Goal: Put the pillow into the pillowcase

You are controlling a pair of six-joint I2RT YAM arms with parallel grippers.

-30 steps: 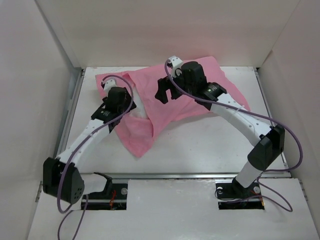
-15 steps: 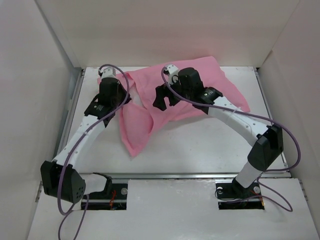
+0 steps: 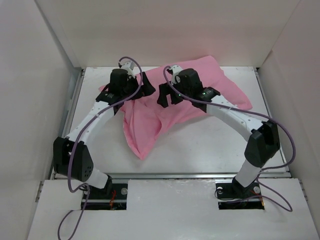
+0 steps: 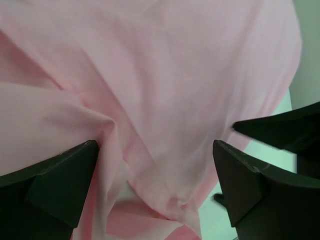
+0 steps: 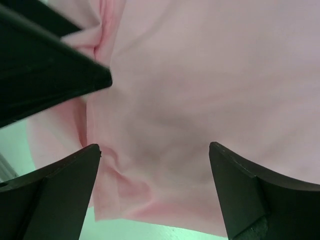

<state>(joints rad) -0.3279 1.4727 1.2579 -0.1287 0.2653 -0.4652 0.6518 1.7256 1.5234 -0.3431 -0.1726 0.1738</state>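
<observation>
The pink pillowcase (image 3: pixel 210 80) lies crumpled across the back of the table, with one flap trailing toward the front. It bulges at the back right. The pillow is hidden; no white cushion shows plainly. My left gripper (image 3: pixel 146 86) hovers open over the cloth's upper middle, with nothing between its fingers. In the left wrist view the left gripper (image 4: pixel 156 147) spans folded pink pillowcase (image 4: pixel 165 75). My right gripper (image 3: pixel 168 97) stands open close beside it, above the pillowcase (image 5: pixel 200 75), and the right gripper (image 5: pixel 155 146) holds nothing. One left finger (image 5: pixel 50 75) shows in the right wrist view.
The white table (image 3: pixel 210 140) is boxed in by tall white walls (image 3: pixel 50 75) at the left, back and right. A metal rail (image 3: pixel 200 175) runs along the front edge by the arm bases.
My left arm swung from the cloth's left edge to its back middle, next to the right gripper, and its jaws opened wide. The trailing flap shifted slightly. The right gripper moved lower.
</observation>
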